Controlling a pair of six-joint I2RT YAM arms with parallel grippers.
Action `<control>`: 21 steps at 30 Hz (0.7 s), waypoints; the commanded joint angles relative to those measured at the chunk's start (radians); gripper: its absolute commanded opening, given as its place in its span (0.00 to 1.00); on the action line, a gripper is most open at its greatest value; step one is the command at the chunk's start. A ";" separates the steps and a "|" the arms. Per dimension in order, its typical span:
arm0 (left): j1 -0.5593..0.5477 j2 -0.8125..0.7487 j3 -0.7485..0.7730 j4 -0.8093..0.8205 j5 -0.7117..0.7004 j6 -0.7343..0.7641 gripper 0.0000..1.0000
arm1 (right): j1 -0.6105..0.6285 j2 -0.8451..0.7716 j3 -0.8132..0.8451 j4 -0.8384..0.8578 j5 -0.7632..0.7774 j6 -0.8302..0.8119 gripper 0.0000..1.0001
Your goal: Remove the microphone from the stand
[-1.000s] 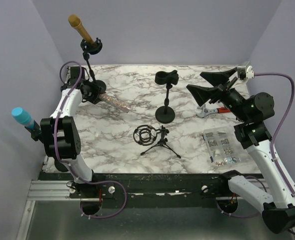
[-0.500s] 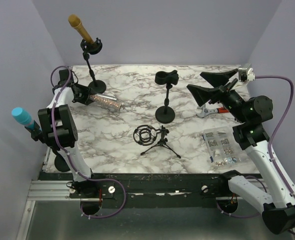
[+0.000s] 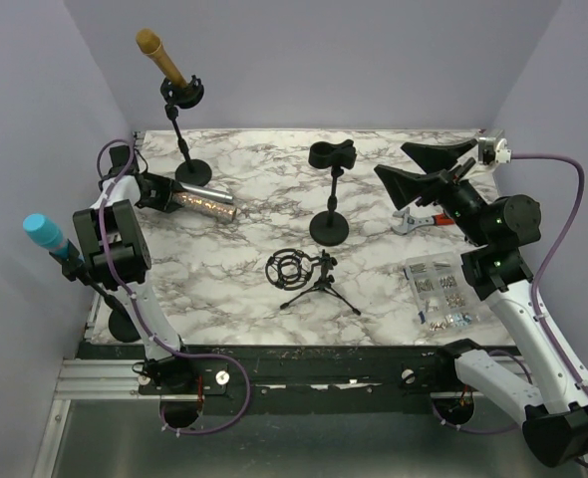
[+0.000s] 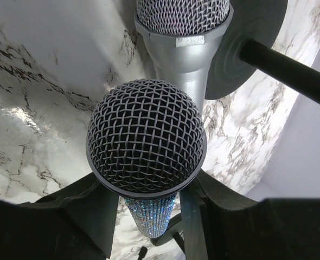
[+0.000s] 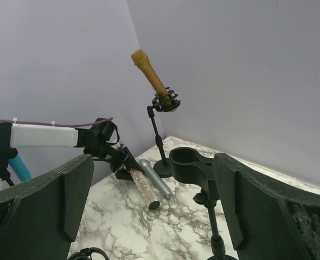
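Four microphones: gold [image 3: 149, 45], blue [image 3: 40, 231], silver [image 4: 183, 59], glittery one [image 3: 210, 206] in left hand [image 3: 160, 192].

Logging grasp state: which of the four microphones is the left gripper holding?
The glitter-covered microphone, clamped in the left gripper. The plain silver microphone lies loose beside it; the gold microphone and blue microphone are mounted off the table.

The left gripper [image 4: 149, 214] clamped on the glittered handle of a mesh-headed microphone [image 4: 146, 143], a silver microphone [image 4: 181, 49] lying just behind it beside a round stand base [image 4: 249, 54] on the marble table [image 4: 40, 81].
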 commanded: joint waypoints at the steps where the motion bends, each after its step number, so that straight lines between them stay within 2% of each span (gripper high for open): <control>1: 0.025 0.018 0.022 0.021 0.054 -0.019 0.29 | 0.000 -0.016 -0.013 0.040 0.025 0.015 1.00; 16: 0.032 0.034 0.023 0.018 0.059 -0.029 0.62 | 0.000 -0.027 -0.018 0.039 0.033 0.046 1.00; 21: 0.033 0.027 0.022 0.015 0.066 -0.036 0.67 | 0.000 -0.031 -0.021 0.043 0.028 0.059 1.00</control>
